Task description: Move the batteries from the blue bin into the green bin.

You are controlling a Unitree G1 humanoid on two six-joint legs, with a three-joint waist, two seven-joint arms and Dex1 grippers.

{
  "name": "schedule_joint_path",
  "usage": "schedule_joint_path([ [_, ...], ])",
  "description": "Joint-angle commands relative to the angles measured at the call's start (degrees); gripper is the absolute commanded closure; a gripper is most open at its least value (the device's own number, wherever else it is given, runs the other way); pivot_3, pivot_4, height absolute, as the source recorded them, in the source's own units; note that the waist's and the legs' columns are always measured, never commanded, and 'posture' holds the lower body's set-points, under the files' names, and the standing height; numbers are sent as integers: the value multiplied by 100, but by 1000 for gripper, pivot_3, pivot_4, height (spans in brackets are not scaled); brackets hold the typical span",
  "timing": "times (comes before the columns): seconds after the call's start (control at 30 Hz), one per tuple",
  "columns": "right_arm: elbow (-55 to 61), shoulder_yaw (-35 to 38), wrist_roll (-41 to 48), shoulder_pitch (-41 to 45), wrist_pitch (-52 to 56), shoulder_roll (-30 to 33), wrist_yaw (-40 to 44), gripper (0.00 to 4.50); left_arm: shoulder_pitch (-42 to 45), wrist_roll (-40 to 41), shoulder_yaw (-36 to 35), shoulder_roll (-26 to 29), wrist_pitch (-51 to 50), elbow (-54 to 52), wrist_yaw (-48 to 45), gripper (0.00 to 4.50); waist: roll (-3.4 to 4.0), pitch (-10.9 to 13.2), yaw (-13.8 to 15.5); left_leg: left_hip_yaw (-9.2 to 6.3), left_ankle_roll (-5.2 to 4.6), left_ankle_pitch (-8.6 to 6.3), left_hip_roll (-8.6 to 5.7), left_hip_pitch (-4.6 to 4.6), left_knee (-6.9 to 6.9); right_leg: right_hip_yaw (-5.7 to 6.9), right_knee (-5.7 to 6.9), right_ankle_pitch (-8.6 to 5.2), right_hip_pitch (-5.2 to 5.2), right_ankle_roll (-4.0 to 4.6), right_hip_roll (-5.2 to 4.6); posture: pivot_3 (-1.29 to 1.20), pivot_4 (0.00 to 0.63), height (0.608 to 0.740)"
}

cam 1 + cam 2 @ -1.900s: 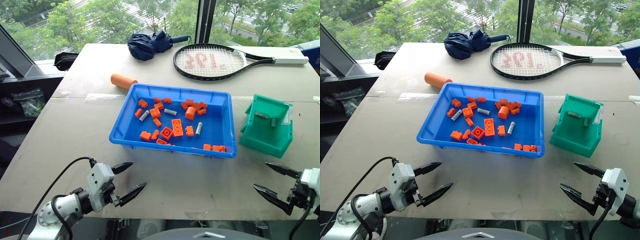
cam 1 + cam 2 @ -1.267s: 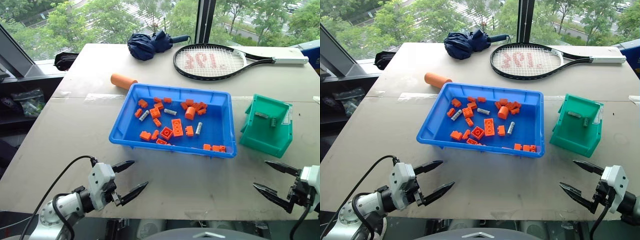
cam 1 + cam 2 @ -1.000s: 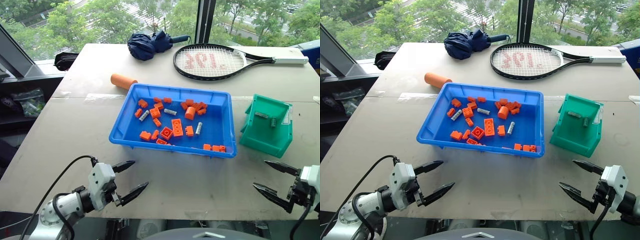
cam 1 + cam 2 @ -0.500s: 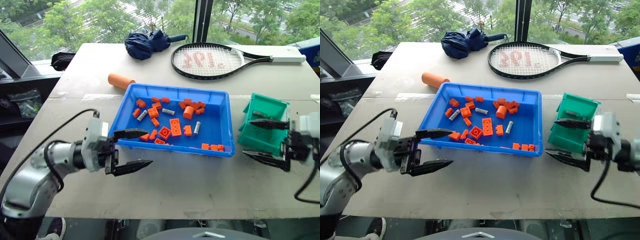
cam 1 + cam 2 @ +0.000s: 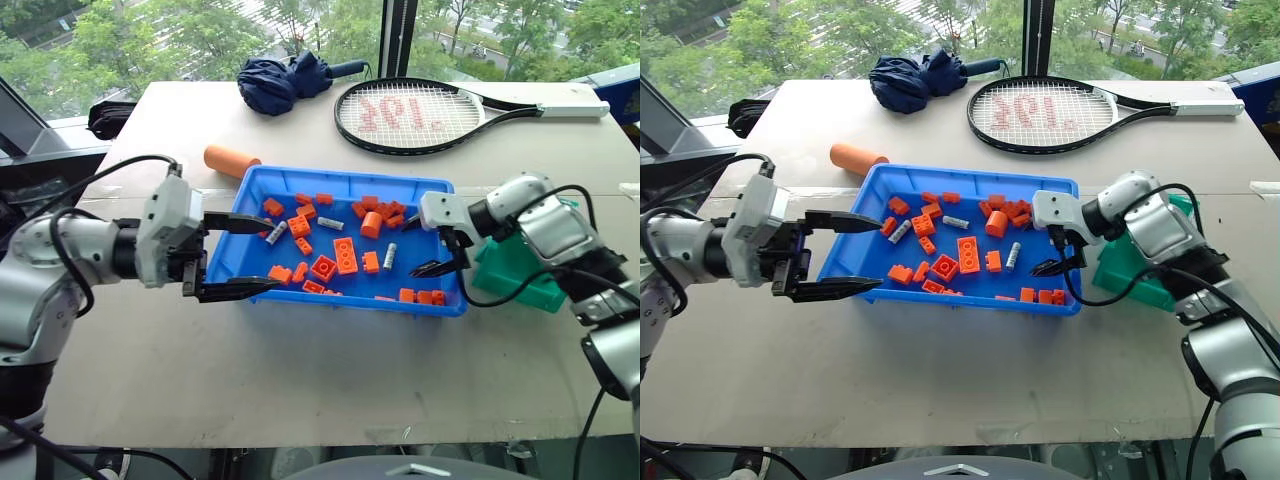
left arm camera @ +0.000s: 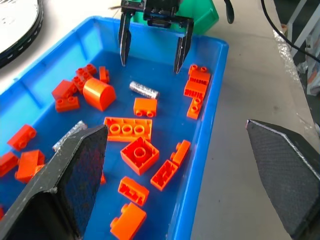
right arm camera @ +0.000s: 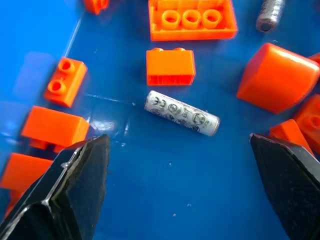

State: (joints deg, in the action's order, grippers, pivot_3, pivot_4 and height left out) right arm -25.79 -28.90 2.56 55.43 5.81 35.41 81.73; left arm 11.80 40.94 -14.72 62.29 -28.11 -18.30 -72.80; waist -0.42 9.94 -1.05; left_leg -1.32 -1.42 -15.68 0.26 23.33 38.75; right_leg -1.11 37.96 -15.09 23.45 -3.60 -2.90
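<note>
Right two-finger black gripper (image 5: 428, 245), fingers spread and empty, hangs nearest the small silver-grey cylindrical battery (image 7: 182, 113), whose long axis runs roughly finger to finger across its gap; rotate the wrist first.

An upper-floor room set up for testing. A plain grey table (image 5: 330, 340) stands against tall windows (image 5: 300, 20) overlooking treetops (image 5: 150, 30) and a road.
</note>
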Motion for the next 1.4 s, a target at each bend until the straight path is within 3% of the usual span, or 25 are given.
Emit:
schedule_joint_path([
  [0.03,-761,-108,-337,323,-675,-293,237,34,-289,-4,-565,166,-128,-487,130,0,-3,0,-12,0,2,1,0,2,0,0,1,0,1,0,0,0,150,740],
  [0.23,-1605,-154,-593,744,-1095,-764,749,34,-821,141,-1171,133,-491,-1091,409,0,-1,1,14,-13,13,7,1,19,1,10,5,1,15,2,-3,0,150,740],
  [0.43,-2242,-241,-959,969,-1429,-1127,842,34,-763,373,-1307,141,-754,-1337,599,0,0,2,-3,-20,21,12,-2,29,3,17,8,2,23,2,-5,0,150,740],
  [0.53,-2525,-227,-1142,1070,-1620,-1241,727,767,-667,426,-1281,151,-789,-1356,631,0,0,2,-21,-24,26,15,-2,27,3,17,11,3,23,3,-2,0,150,740],
  [0.63,-2629,-131,-1164,1090,-1651,-1280,732,2146,-540,496,-1234,160,-817,-1323,651,0,-1,1,-38,-25,28,16,-2,27,2,18,12,3,23,4,-2,0,150,740],
  [0.7,-2557,-105,-1175,1030,-1667,-1218,815,3293,-533,411,-1181,170,-752,-1240,599,0,-1,1,-42,-28,30,17,-3,27,2,20,11,3,23,4,-3,0,150,740],
  [0.8,-2324,-49,-1118,899,-1613,-1089,934,4460,-497,330,-1079,167,-672,-1151,536,0,-1,1,-64,-28,32,18,-5,27,2,19,14,3,23,4,-3,0,150,740],
  [1.1,77,-49,142,213,-424,226,1077,4460,156,369,-496,50,-607,-951,447,0,2,3,39,-37,33,19,-10,39,6,29,10,3,25,3,-12,0,150,740],
  [1.23,1392,777,624,-131,689,843,788,4460,694,410,-31,-172,-626,-874,522,0,5,6,44,-36,32,18,-10,40,11,29,13,3,24,3,-11,0,150,740],
  [1.4,2687,1967,1029,-716,2222,1803,89,4460,1558,380,713,-834,-675,-710,747,0,7,7,101,-41,11,6,-12,44,28,33,23,3,22,3,-10,0,150,740],
])
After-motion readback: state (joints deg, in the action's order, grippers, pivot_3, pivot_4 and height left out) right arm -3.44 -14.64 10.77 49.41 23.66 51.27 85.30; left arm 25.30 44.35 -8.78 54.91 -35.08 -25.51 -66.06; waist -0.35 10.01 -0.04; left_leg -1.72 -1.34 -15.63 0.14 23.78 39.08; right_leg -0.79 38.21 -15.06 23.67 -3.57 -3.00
